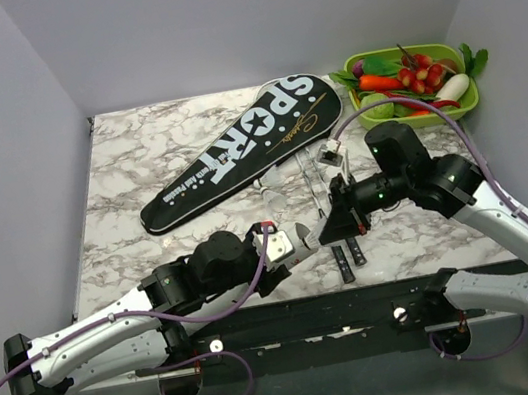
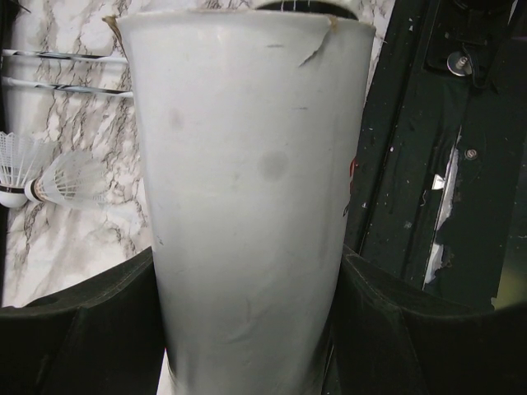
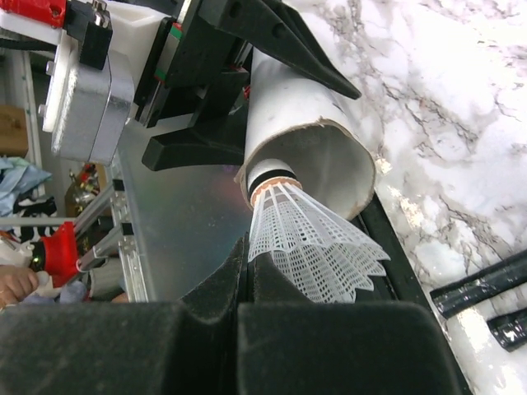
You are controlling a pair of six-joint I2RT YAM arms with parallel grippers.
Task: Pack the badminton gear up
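The black "SPORT" cover [image 1: 236, 151] lies flat at the back of the table. Two rackets lie in front of it, their black handles [image 1: 341, 264] near the front edge and also in the right wrist view [image 3: 482, 284]; their thin shafts [image 2: 66, 58] show in the left wrist view. My left gripper [image 1: 288, 249] [image 2: 247, 271] is shut on a white cardboard tube [image 2: 247, 164]. My right gripper [image 1: 335, 226] [image 3: 251, 247] is shut on the skirt of a white shuttlecock [image 3: 317, 243]. Its cork sits in the tube's open mouth [image 3: 329, 156].
A green tray of toy vegetables [image 1: 466, 103] stands at the back right. Two loose shuttlecocks [image 2: 74, 177] lie on the marble beside the shafts. The black base rail [image 1: 363, 305] runs along the front edge, under both grippers.
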